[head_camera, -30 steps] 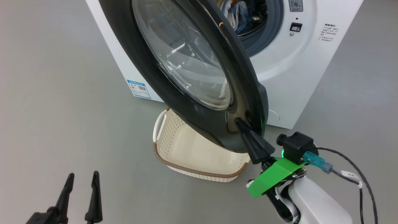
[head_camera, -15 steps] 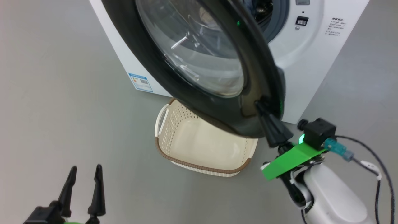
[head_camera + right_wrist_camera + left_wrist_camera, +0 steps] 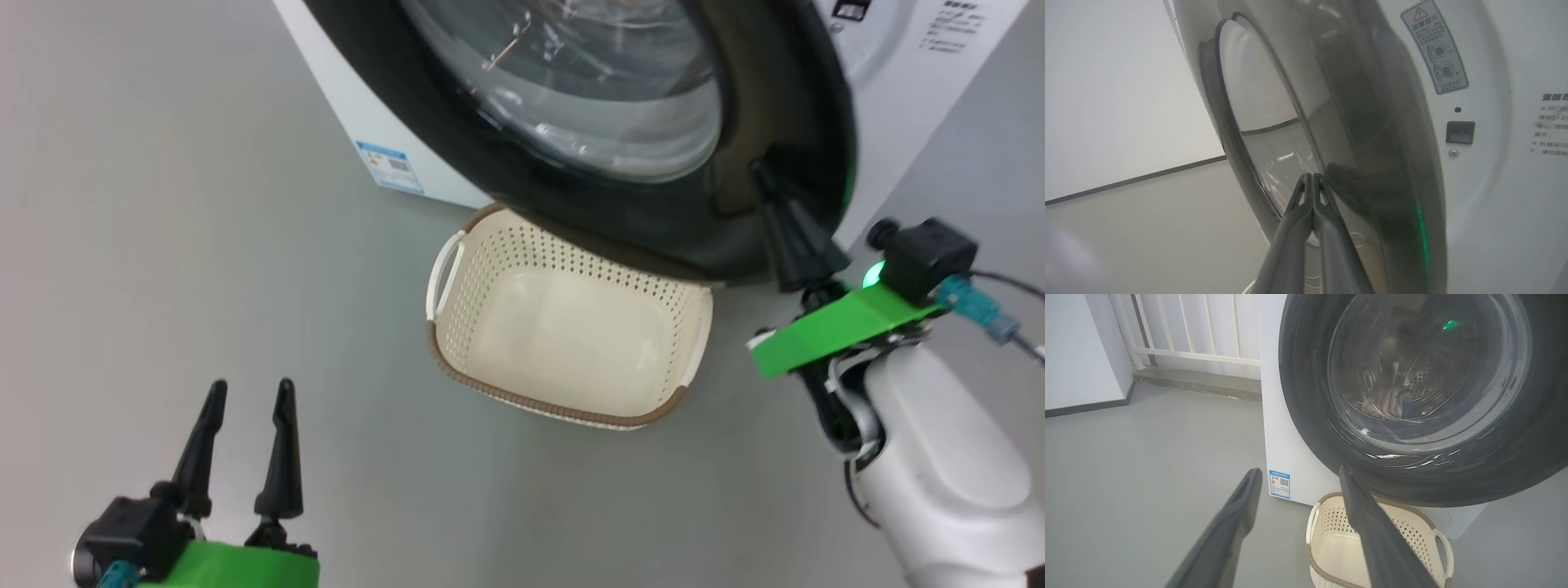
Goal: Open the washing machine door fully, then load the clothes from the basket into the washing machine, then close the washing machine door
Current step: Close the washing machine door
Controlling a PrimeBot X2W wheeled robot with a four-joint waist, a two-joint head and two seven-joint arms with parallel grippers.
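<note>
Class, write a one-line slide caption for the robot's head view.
Shut right claw touches the black rim of the washing machine door overhanging the empty basket; left claw hangs open.

A blue QR-code label (image 3: 1279, 484) is stuck at the lower corner of the washing machine (image 3: 1310, 477); a warning-triangle sticker (image 3: 1434, 47) and unreadable Chinese print (image 3: 1551, 122) are carried on its front.

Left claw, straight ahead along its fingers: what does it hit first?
Probably the washing machine: its white front panel beside the blue label. The open left claw frames that spot in its wrist view; the basket lies lower, off that line. Depth is unclear.
</note>
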